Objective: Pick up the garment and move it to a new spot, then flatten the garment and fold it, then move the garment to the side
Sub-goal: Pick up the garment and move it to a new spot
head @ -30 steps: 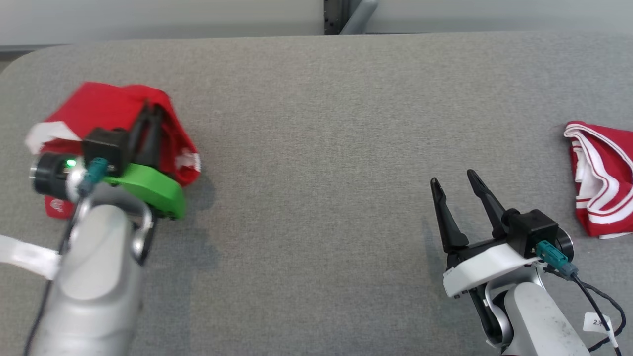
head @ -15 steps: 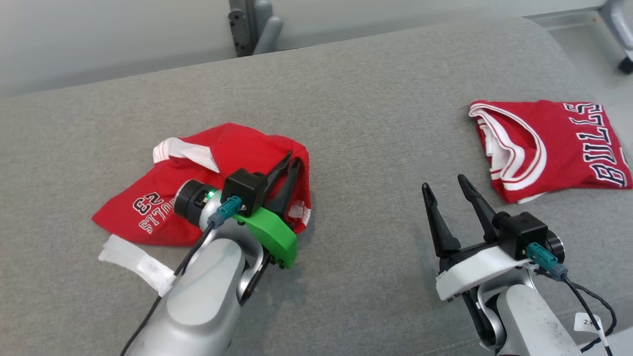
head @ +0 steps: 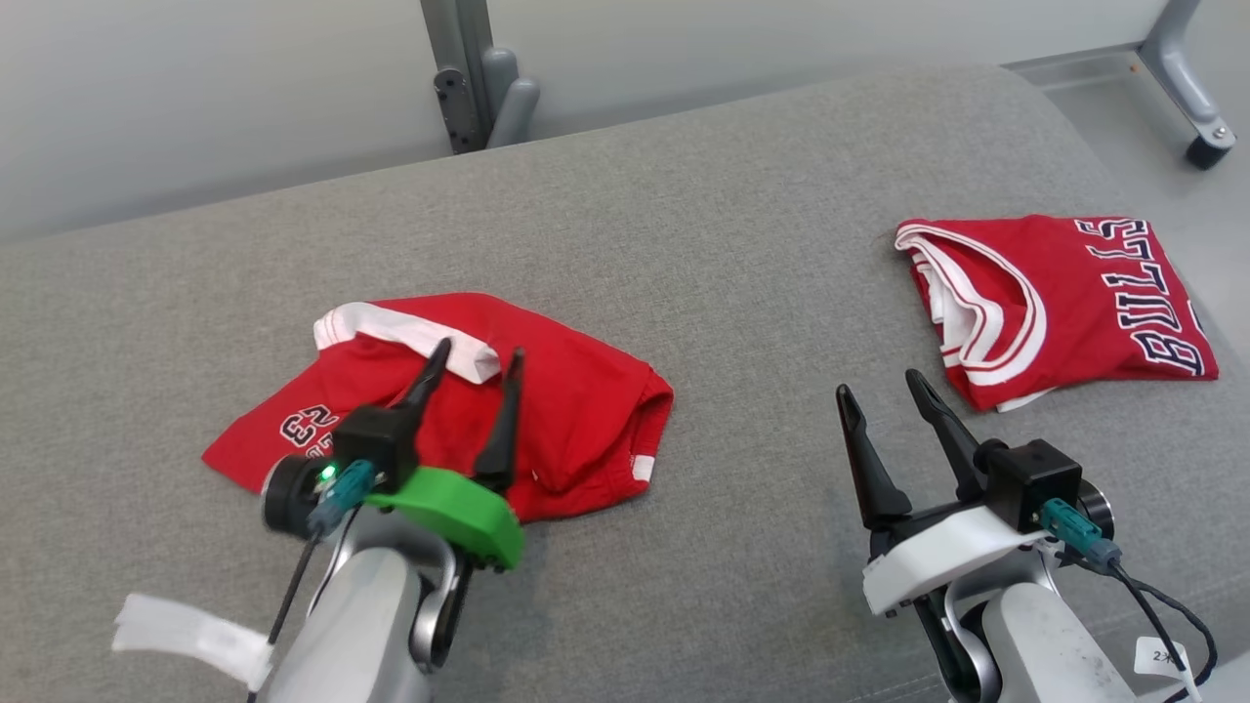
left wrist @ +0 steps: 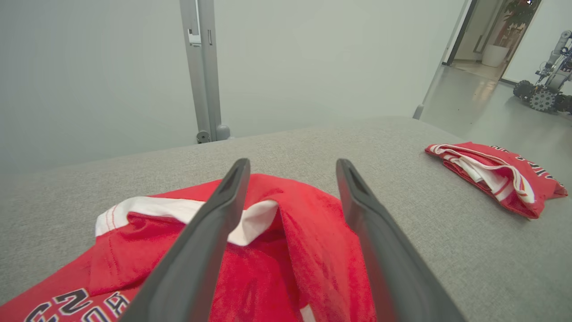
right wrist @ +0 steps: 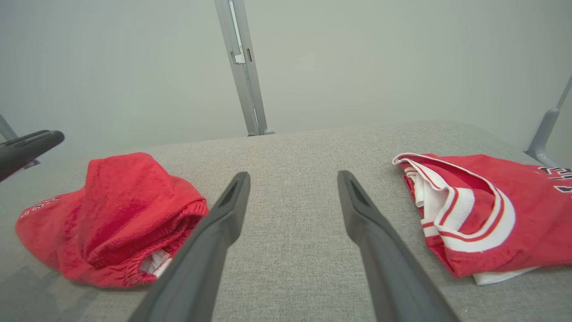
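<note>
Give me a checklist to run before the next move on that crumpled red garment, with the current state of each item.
1. Left tool open: ok, jaws stand apart above the red garment.
2. Right tool free: ok, open over bare table, holding nothing.
3. Garment flat enough to fold: not ok, it is bunched, with the white waistband turned over.
4. Garment wholly on the table: ok.
5. Clear of the folded jersey: ok, bare table lies between them.
6. Left fingertips off the cloth: ok.
</note>
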Motion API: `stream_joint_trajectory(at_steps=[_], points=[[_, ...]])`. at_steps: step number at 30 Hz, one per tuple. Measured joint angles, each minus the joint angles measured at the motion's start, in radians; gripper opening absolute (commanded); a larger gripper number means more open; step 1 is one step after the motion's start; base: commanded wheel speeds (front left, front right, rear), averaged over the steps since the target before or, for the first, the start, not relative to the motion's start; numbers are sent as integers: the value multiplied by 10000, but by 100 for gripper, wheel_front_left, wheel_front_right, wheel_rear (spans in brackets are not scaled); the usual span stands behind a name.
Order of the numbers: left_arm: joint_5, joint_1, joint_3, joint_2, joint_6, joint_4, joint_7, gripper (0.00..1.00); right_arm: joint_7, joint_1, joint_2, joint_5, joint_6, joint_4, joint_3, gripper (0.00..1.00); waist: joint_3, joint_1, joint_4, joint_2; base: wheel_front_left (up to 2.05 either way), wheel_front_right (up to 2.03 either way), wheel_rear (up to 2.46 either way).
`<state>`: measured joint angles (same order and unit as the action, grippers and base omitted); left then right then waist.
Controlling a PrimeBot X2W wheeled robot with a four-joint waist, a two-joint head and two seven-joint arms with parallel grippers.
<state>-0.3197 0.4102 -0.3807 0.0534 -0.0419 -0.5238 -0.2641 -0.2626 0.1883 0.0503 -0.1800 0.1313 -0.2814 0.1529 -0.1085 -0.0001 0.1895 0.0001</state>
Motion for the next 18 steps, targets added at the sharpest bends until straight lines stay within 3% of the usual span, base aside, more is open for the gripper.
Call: stream_joint_trajectory(at_steps=[9,18], points=[[734,-2336,2431,349,420,1097,0,100,0,-415,-6,-105,0,-2,121,100,636,0,-659,0,0,0,0],[1258,-4363,4197,115,566,2332,-2,100,0,-671,-6,-102,0,-56,144,100,1193,0,-1130,0,0,0,0]])
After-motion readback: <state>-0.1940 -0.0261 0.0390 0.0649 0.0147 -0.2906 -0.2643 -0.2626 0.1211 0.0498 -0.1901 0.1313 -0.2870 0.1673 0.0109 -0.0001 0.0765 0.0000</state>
